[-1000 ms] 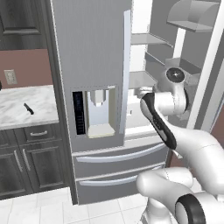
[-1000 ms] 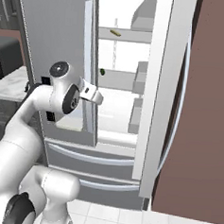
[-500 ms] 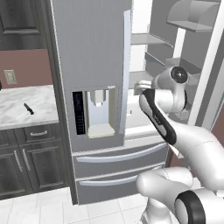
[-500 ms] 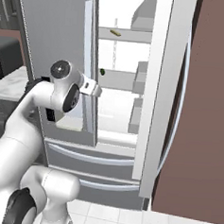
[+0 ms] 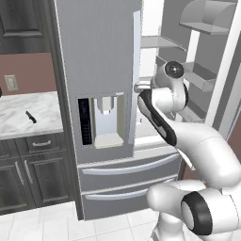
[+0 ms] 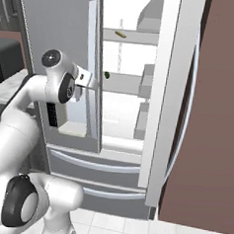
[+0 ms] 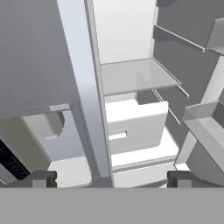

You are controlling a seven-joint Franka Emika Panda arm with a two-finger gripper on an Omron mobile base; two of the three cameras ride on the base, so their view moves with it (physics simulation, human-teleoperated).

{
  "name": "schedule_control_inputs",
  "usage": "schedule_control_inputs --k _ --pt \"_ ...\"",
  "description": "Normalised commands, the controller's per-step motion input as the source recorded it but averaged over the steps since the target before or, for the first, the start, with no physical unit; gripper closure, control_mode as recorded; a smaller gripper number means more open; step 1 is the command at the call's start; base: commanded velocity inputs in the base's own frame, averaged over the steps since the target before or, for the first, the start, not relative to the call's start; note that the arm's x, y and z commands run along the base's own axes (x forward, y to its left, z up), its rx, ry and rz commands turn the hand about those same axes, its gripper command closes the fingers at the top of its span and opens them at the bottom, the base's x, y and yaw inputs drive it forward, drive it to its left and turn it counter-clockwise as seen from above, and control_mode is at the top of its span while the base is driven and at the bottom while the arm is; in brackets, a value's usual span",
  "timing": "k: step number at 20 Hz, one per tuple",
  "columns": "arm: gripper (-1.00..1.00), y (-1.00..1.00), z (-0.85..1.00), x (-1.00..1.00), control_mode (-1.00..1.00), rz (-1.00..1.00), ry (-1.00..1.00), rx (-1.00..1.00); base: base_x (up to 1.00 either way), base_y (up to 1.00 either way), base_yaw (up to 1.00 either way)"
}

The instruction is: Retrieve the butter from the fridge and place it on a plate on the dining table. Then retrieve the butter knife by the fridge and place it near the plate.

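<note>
The arm has risen slightly toward 1 fridge (image 5: 99,70), its pincer (image 7: 109,178) wide open, holding nothing.

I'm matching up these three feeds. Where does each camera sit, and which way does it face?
Left base view: behind-left, facing the fridge and butter knife; arm at lower right.
Right base view: behind-right, into the open fridge, butter on a shelf; arm at lower left.
Hand view: on the hand, facing the shelves; open gripper.
Both base views share fridge and arm.
</note>
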Motion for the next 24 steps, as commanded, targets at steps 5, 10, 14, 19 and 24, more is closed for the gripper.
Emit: schedule_control_inputs --k 5,10,14,19,24 --pt "-1.00 0.20 0.00 0.60 -1.00 0.01 0.00 0.00 0.00 0.00 0.00" --pt "-1.00 0.07 0.00 0.61 -1.00 0.01 0.00 0.00 0.00 0.00 0.00" --pt "-1.00 0.08 0.00 0.59 -1.00 0.08 -0.01 0.00 0.00 0.00 0.00" --pt "-1.00 0.11 0.00 0.44 -1.00 0.05 -0.05 -0.03 0.00 0.00 0.00" --pt "-1.00 0.00 0.00 0.09 -1.00 0.00 -0.02 -0.13 0.00 0.00 0.00"
